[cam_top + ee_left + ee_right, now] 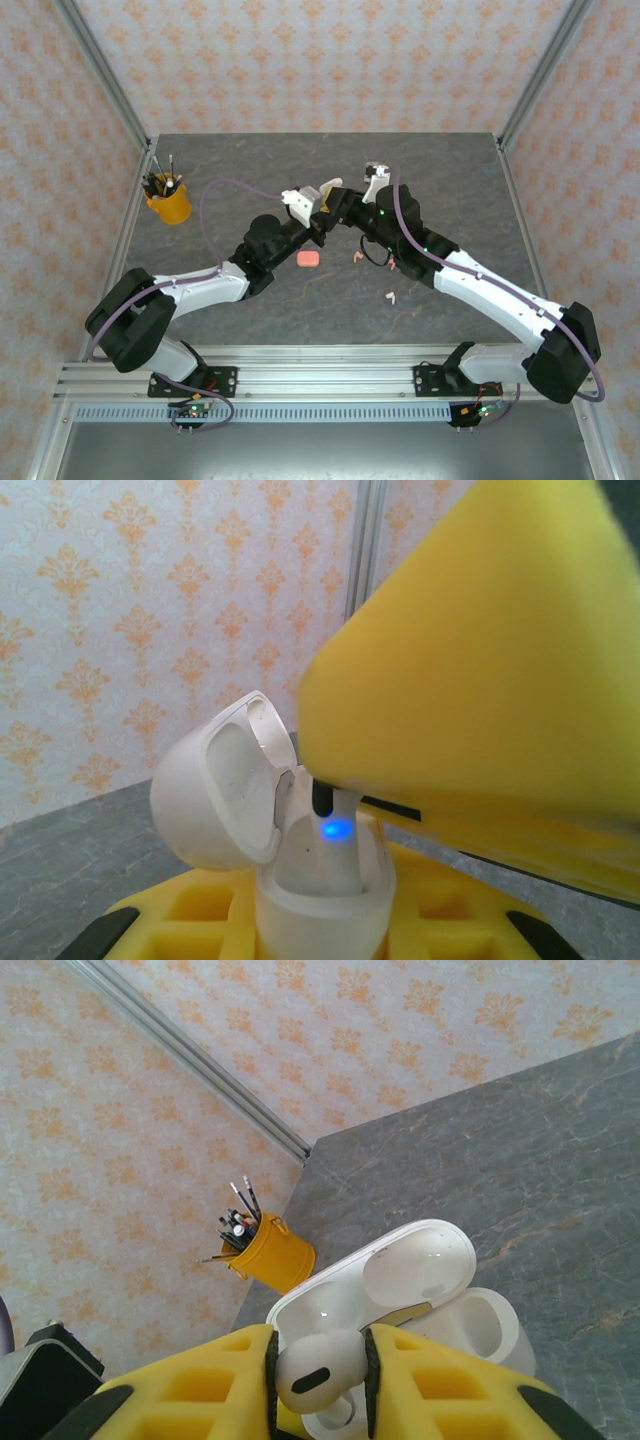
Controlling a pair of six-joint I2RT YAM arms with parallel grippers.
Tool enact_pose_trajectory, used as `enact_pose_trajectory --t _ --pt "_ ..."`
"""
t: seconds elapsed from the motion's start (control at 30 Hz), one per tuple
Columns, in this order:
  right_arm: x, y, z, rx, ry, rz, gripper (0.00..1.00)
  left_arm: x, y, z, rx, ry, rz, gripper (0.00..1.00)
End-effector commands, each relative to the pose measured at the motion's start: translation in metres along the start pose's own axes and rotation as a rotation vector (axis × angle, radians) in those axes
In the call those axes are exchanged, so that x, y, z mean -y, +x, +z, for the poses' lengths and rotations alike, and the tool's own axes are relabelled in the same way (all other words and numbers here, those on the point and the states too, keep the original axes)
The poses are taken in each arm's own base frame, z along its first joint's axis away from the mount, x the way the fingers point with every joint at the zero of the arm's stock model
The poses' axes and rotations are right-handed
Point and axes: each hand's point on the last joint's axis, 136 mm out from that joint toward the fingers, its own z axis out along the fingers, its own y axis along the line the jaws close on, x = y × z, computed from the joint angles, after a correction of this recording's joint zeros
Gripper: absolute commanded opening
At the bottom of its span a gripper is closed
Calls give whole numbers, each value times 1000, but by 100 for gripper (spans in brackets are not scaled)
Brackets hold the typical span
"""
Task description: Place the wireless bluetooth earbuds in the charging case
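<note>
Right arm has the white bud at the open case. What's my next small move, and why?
Probably ease the right gripper open and back away to the right. The white earbud between its pads stands stem-down in the charging case, a blue light glowing inside, and the left gripper holds the case steady.

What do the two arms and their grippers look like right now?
The left arm and right arm have white links between bulky black joints; a purple cable runs along each. Small green lights dot the right arm. The right gripper and left gripper have yellow fingers with square recesses and black inner pads.
</note>
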Motion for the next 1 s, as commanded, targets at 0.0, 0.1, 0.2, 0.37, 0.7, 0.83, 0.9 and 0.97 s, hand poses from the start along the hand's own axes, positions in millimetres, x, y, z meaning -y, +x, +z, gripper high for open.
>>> enact_pose_trajectory --t 0.0,0.1,0.2,0.37,0.7,0.83,0.9,0.97 --pt "26 19 2 -50 106 -1 32 5 -44 4 135 0 -4 0" --pt "27 16 2 -40 120 0 34 7 -44 5 134 4 -3 0" --pt "26 13 2 -38 125 1 37 8 -43 5 132 7 -3 0" --pt "22 11 3 -38 120 1 40 8 -41 5 128 7 -3 0" --pt "-3 -26 -43 6 104 -9 62 4 -31 -3 107 -23 23 0" --pt "29 -26 -83 22 248 -13 68 1 -31 -12 98 -42 61 0" --pt "57 -18 -101 24 347 1 71 0 -32 -16 89 -45 77 0" --pt "87 -4 -114 -7 449 24 73 0 -32 -19 79 -45 88 0"
